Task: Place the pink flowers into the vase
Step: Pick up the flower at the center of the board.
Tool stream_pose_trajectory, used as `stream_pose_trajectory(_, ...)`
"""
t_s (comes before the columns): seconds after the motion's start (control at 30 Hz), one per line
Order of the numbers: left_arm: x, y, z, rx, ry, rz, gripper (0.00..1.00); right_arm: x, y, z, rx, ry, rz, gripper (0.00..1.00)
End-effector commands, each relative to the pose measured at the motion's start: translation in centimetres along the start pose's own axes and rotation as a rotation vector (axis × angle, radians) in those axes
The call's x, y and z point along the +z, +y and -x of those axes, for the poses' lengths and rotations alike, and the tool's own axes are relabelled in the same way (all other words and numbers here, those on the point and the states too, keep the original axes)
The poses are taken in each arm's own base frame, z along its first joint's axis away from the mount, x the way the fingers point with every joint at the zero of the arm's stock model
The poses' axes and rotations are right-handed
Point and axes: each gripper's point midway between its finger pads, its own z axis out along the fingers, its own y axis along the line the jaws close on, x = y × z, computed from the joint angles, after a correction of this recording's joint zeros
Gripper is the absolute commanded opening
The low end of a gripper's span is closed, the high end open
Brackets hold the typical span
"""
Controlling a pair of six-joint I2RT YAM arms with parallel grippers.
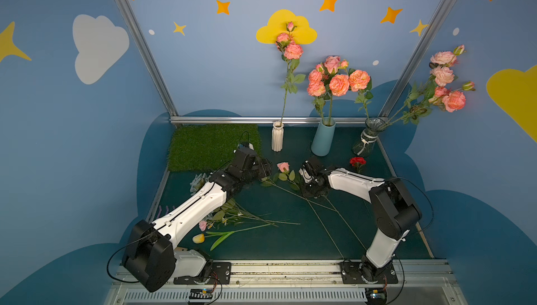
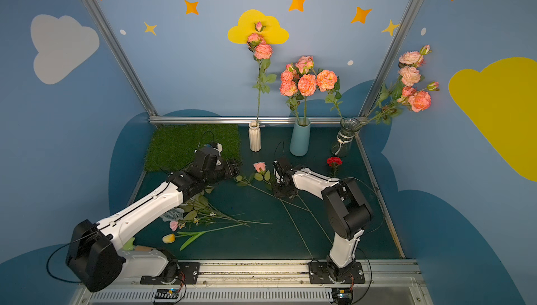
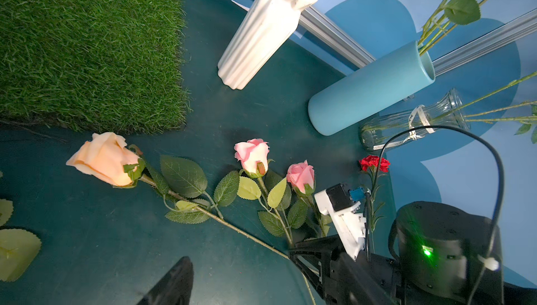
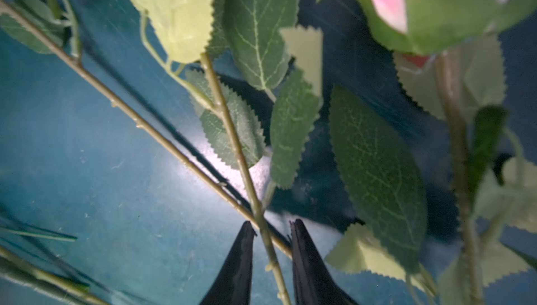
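The right pincer (image 4: 271, 225) sits low over the table, its jaws narrowly apart and not yet touching the two thin stems (image 4: 232, 132) that cross between them. These belong to a pink flower and a peach one, whose heads lie ahead of its tips. The left pincer (image 1: 267, 169) hangs spread and empty just across those heads, and the blue vase (image 1: 323, 139) stands beyond the right pincer.

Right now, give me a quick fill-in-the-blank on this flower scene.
1. The middle vase of the three is ___.
2. The right gripper straddles a thin green ___.
3. The white vase holds ___ stem.
4. The flower lying beside the glass vase is ___.
Missing: blue; stem; one; red.
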Motion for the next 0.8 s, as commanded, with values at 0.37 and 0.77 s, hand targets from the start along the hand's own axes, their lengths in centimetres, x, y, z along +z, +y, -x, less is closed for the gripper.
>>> stream_pose_trajectory(0.37,-0.6,-0.2,-0.2,0.01,-0.011,-0.027,0.78,-0.9,1.5,1.1,-0.102,-0.056,-0.032,0.0)
stream_pose_trajectory(0.77,-1.5,-0.1,0.3,-0.003,-0.039,-0.029,0.78,-7.8,3.5,4.2,-0.219,-0.253,-0.052,0.0)
